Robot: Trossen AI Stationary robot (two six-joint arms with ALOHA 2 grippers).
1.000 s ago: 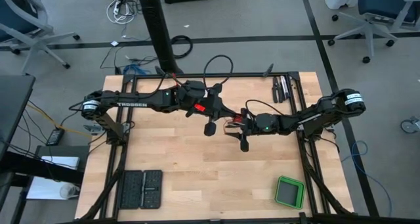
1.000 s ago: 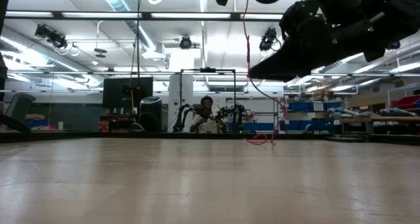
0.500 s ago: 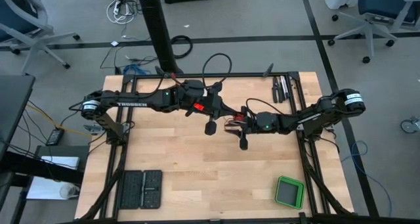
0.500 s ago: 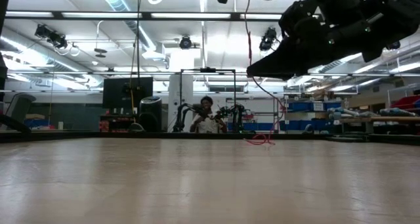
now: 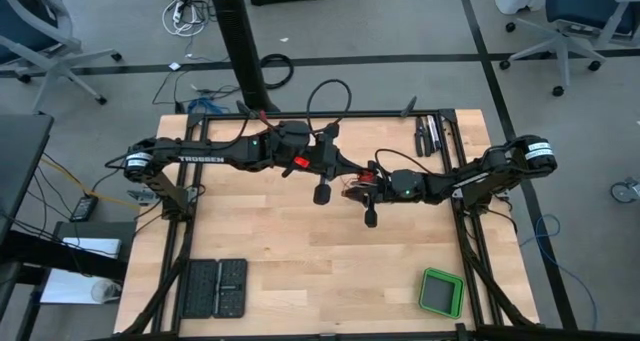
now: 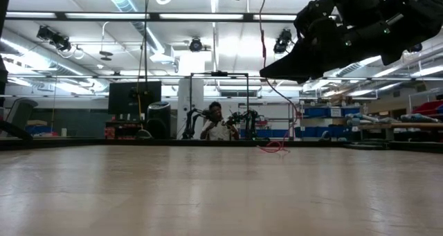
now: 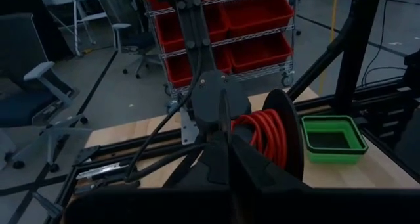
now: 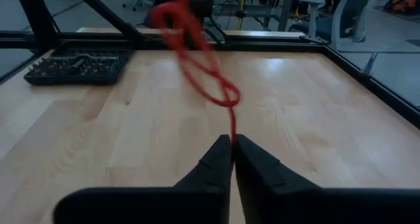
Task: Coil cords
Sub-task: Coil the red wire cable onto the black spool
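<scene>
we see the right gripper (image 8: pixel 231 144) pinching the red cord (image 8: pixel 197 56); the left gripper's (image 5: pixel 321 193) fingers we cannot tell.

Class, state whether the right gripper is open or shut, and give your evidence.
Shut on the red cord: in its wrist view the right gripper has both fingertips pressed together, with the cord emerging from between them.

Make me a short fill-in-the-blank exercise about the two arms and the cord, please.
1. The cord pinched by the right gripper is ____ in colour.
2. The right gripper's jaws are ____ on the cord.
3. The green tray lies on the ____ arm's side of the table.
4. In the left wrist view the cord is wound into a ____.

Missing words: red; shut; right; coil
</scene>
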